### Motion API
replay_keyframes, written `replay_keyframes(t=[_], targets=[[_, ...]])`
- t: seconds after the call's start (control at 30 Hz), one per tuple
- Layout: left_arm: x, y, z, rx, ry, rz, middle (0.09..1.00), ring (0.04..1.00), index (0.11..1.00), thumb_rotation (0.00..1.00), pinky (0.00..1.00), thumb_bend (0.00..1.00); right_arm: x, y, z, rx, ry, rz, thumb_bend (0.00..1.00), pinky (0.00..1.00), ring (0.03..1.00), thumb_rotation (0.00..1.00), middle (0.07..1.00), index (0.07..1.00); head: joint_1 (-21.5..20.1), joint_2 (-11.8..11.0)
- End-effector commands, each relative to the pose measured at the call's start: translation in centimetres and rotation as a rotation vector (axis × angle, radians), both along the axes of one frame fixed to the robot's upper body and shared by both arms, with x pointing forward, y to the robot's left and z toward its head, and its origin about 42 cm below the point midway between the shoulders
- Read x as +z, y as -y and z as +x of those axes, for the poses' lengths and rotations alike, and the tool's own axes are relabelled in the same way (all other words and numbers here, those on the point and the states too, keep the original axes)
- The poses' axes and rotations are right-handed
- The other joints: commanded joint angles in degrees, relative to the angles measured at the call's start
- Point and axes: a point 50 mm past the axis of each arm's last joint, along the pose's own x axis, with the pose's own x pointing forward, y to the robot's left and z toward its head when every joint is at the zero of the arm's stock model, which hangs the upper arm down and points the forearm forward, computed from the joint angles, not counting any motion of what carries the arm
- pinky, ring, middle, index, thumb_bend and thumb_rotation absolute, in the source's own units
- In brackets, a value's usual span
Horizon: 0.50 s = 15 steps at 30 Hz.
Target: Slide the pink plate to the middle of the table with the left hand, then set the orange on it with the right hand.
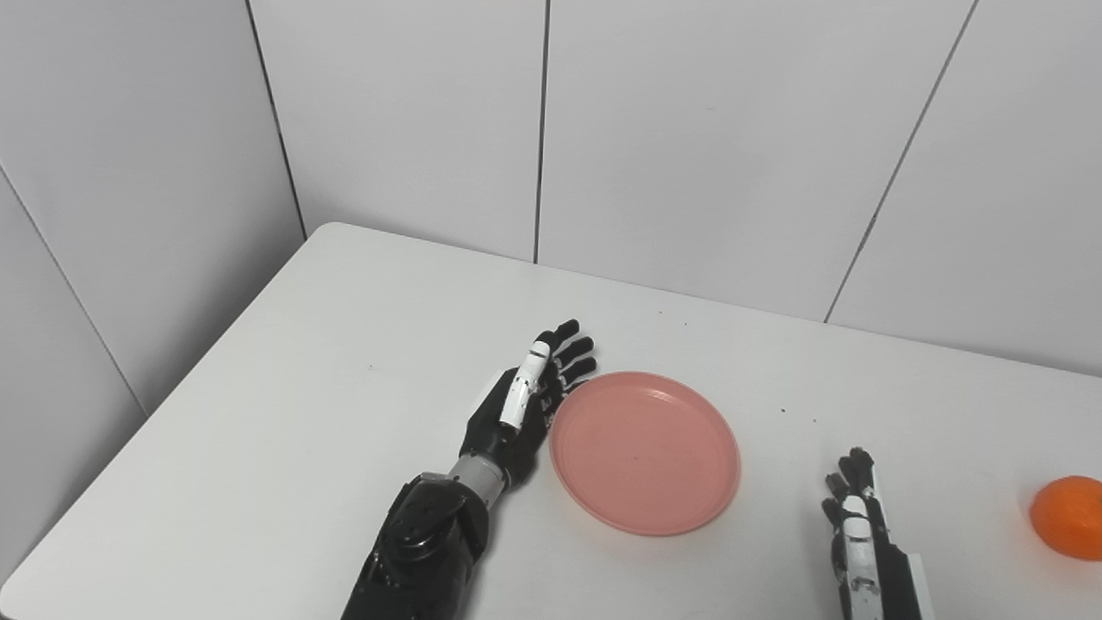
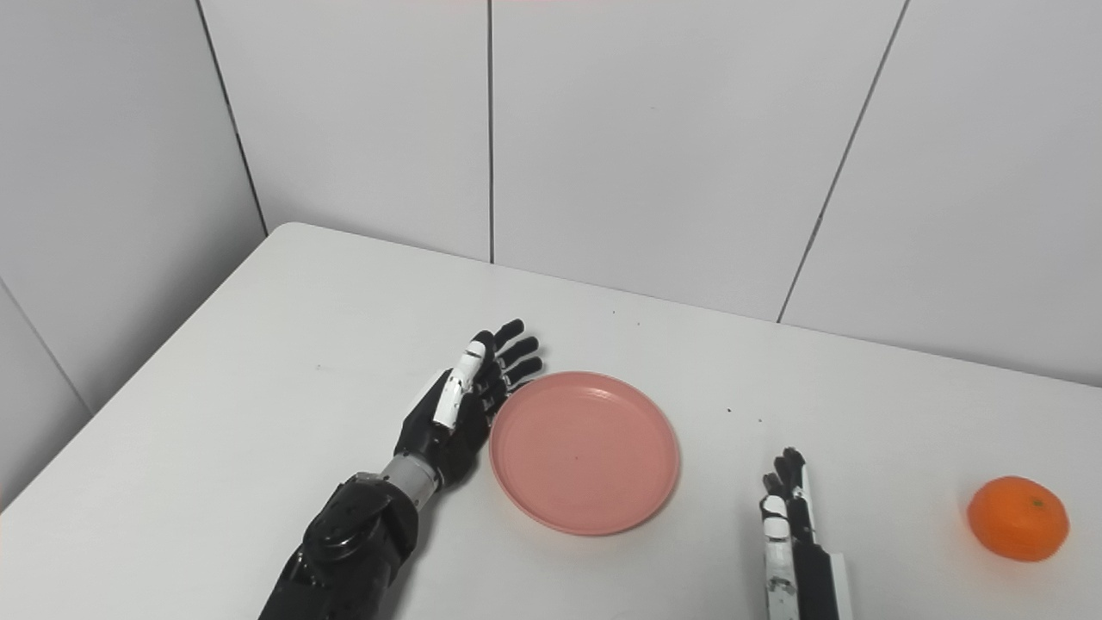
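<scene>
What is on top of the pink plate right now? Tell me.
Nothing lies on the pink plate; its whole inner face shows bare. The orange sits apart on the table, off to the right. The left hand is beside the plate's left rim, not over it.

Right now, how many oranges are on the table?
1. The orange sits on the table at the far right, beyond the right hand, apart from the pink plate.
</scene>
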Motion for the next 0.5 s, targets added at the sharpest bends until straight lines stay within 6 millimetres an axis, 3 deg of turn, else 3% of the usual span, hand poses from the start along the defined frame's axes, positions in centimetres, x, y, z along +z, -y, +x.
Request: replay_keyframes(t=[0.0,0.47], targets=[[-0.5,1.1,-0.7,-0.032,-0.028,0.005,0.922,0.91,0.92,1.0,0.89,0.39,1.6,-0.6,0.4,-0.006,0.049,0.0,0.2,0.98,0.97,1.0,0.988,0.993,0.07,0.04],[-0.1,2.1,-2.1,-0.063,-0.006,-0.018,0.928,0.916,0.921,1.0,0.9,0.4,2.0,-2.0,0.7,-0.017,0.028,-0.007,0.21,0.97,0.964,1.0,0.979,0.985,-7.18,2.82]])
